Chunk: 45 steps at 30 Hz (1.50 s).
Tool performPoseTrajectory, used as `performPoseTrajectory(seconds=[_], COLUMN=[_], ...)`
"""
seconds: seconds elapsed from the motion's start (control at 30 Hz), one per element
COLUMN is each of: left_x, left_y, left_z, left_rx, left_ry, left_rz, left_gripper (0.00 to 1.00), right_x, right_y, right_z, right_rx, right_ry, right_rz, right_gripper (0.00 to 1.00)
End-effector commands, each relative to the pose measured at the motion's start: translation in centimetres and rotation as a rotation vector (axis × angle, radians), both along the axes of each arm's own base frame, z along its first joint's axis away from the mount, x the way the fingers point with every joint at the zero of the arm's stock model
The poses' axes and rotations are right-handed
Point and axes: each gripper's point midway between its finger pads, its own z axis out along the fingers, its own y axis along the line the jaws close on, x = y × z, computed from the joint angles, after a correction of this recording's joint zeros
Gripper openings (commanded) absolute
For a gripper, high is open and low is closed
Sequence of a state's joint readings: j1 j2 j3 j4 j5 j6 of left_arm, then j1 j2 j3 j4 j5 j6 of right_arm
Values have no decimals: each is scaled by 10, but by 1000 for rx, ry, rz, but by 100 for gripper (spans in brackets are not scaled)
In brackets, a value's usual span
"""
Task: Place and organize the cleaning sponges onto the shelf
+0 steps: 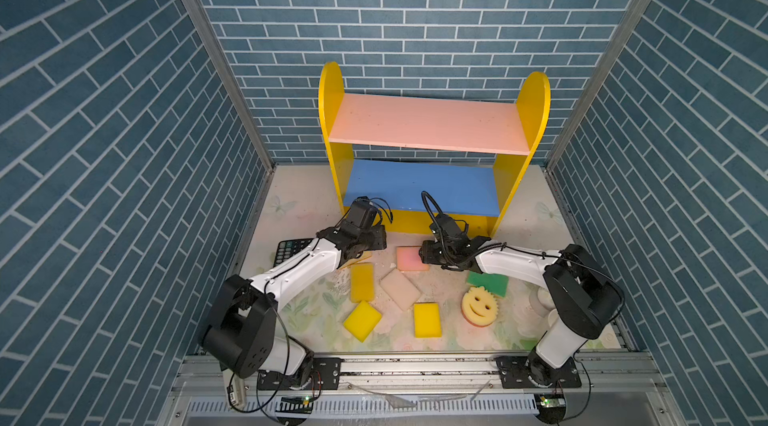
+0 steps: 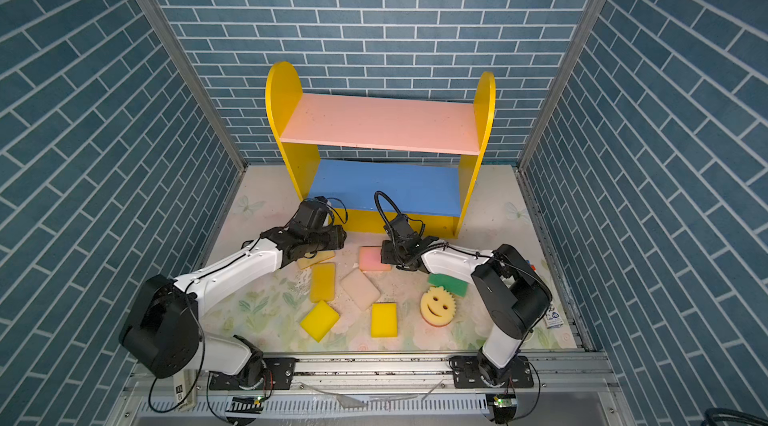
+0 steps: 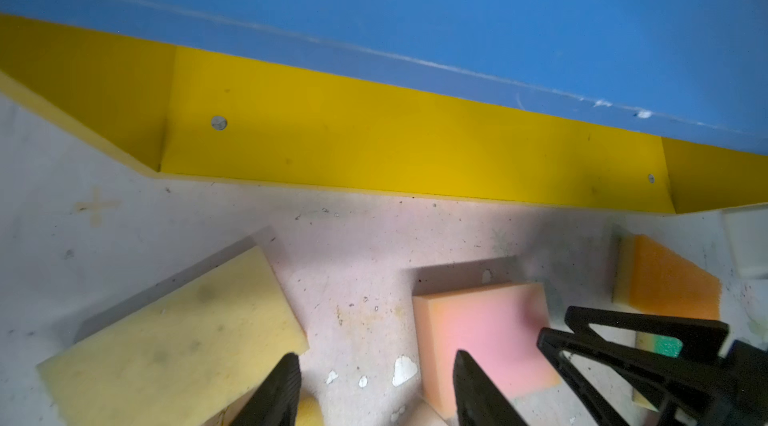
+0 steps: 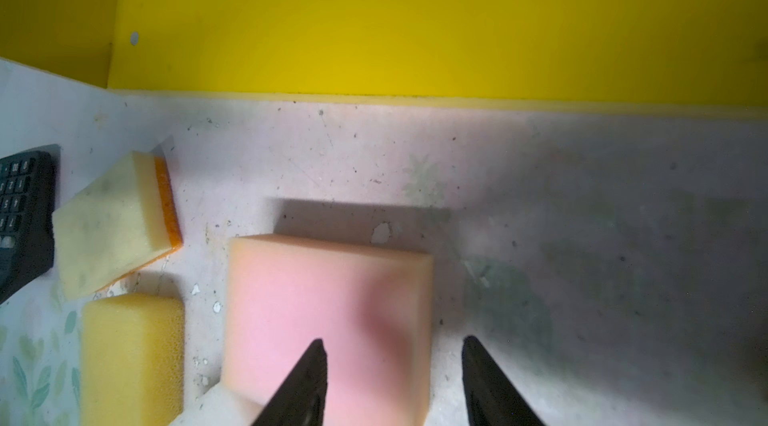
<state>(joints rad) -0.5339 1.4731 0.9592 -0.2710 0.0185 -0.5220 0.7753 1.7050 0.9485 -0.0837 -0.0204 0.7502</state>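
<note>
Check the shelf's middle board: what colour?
Blue. The middle board shows best in a top view, below the pink top board.

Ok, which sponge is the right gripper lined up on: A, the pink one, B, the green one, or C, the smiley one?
A: in the right wrist view the open right gripper straddles one edge of the pink sponge, one finger over it and the other just past its side.
</note>
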Motion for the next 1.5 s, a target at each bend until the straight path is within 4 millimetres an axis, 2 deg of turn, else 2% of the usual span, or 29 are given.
performPoseTrajectory(seconds=[0.0,0.13,0.2,0.33,0.43,0.5,0.7,0.83,0.9,0.97,1.0,1.03,1.2,1.3,1.37,1.47], left_x=[11,20,23,25,19,15,10,-1,-7,-12,-16,-19,-38,-50,-56,-63], left_y=[-18,-35,-36,-28,-22,-19,-4,2,6,8,10,12,16,19,22,25], left_z=[4,5,11,23,18,16,20,18,16,17,18,19,29,38,44,51], left_rx=[-17,-43,-46,-20,1,13,-3,-50,-57,-72,-75,-82,-121,-110,-104,-112], left_ry=[-1,55,46,10,36,39,-25,-44,-59,-66,-66,-68,-80,-89,-106,-129], left_rz=[-61,-97,-94,-66,-52,-59,12,56,62,65,69,73,47,5,-19,-38], left_gripper=[61,59,59,59,59,59,59,59,60,61,61,61,68,75,80,87], right_x=[3,7,10,11,12,14,21,15,10,7,6,6,10,6,-4,-30], right_y=[14,14,16,19,20,16,19,23,22,19,17,15,18,33,46,69], right_z=[1,-3,0,5,3,-4,-19,-25,-27,-27,-26,-24,6,31,43,63], right_rx=[49,64,65,87,94,88,130,153,135,120,111,98,92,99,103,140], right_ry=[29,86,90,76,76,75,95,123,120,106,93,80,-3,-62,-74,-77], right_rz=[57,50,57,65,57,20,-69,-73,-57,-44,-40,-36,23,130,227,433], right_gripper=[53,52,49,40,38,33,30,29,23,9,1,0,0,0,0,0])
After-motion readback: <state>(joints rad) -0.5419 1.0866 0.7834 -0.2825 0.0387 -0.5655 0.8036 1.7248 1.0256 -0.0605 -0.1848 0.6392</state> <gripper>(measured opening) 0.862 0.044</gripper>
